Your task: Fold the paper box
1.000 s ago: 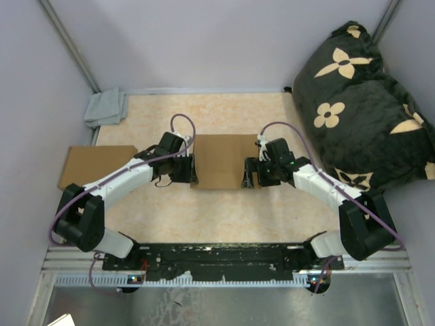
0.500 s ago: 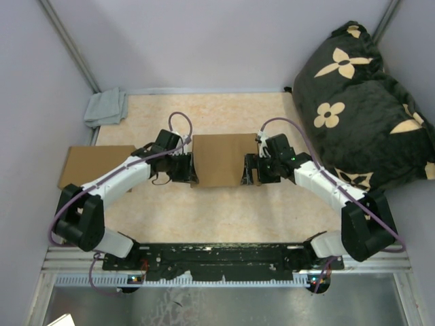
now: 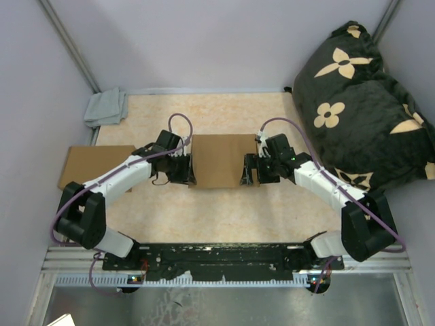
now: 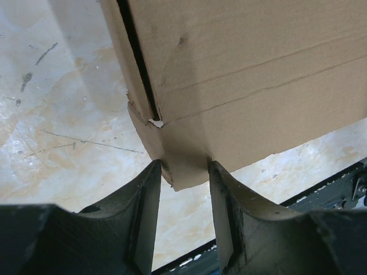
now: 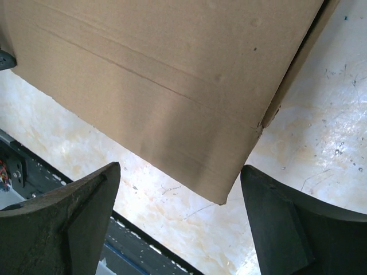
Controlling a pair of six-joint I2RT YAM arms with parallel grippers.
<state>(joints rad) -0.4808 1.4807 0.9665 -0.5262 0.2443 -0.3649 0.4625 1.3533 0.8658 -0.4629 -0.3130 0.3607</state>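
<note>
The paper box (image 3: 221,159) is plain brown cardboard, folded shut into a shallow box, lying flat mid-table. My left gripper (image 3: 188,171) is at its near left corner. In the left wrist view the box (image 4: 258,51) fills the top, and the left gripper (image 4: 182,172) has its narrow jaws pressed on a small corner flap (image 4: 180,169). My right gripper (image 3: 246,172) is at the near right corner. In the right wrist view the right gripper (image 5: 180,169) is wide open, with the box (image 5: 160,57) corner between its fingers, untouched.
A second flat brown cardboard (image 3: 95,163) lies at the left table edge. A small grey cloth (image 3: 107,107) sits at the far left corner. A dark flowered cushion (image 3: 360,102) fills the far right. A black rail (image 3: 217,257) runs along the near edge.
Both grippers have hardly moved. The box's left edge has moved a little to the left.
</note>
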